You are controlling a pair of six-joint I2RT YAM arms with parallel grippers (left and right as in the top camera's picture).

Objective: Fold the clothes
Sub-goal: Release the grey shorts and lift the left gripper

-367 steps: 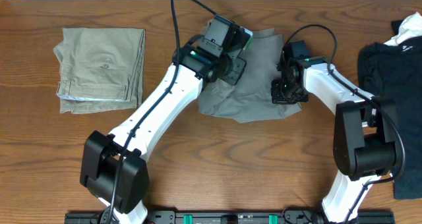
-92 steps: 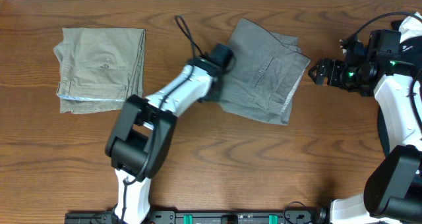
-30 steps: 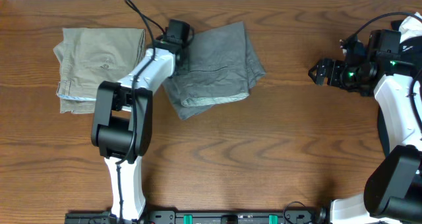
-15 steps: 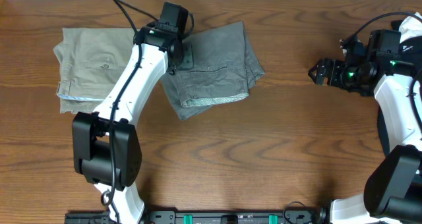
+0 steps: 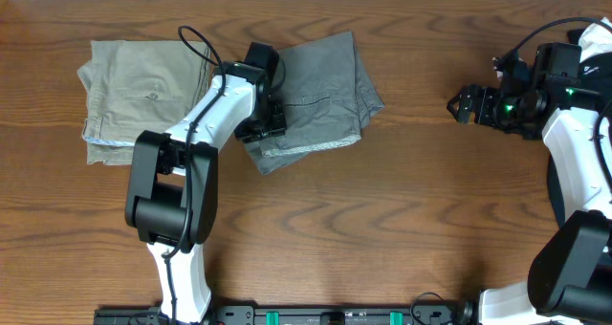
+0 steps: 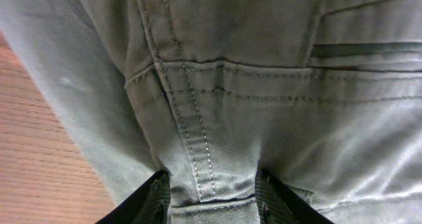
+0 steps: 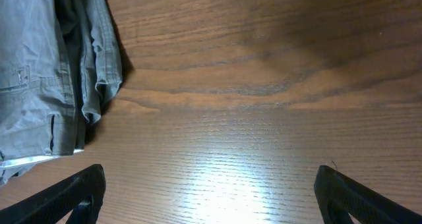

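From above, the grey shorts (image 5: 316, 91) lie folded, just beside the folded khaki trousers (image 5: 143, 96). The left gripper (image 5: 262, 118) is down on their left edge. The right gripper (image 5: 462, 105) hangs well off to the side.

In the left wrist view, a stitched seam of the grey shorts (image 6: 264, 118) sits between the dark fingers (image 6: 146, 201). Whether it is pinched or merely straddled, I cannot tell.

In the right wrist view, the jaws are spread wide over the table (image 7: 264, 85), with the grey shorts (image 7: 39, 72) at the left.

The fold looks finished to me. Next, the left arm should lift clear without dragging cloth.
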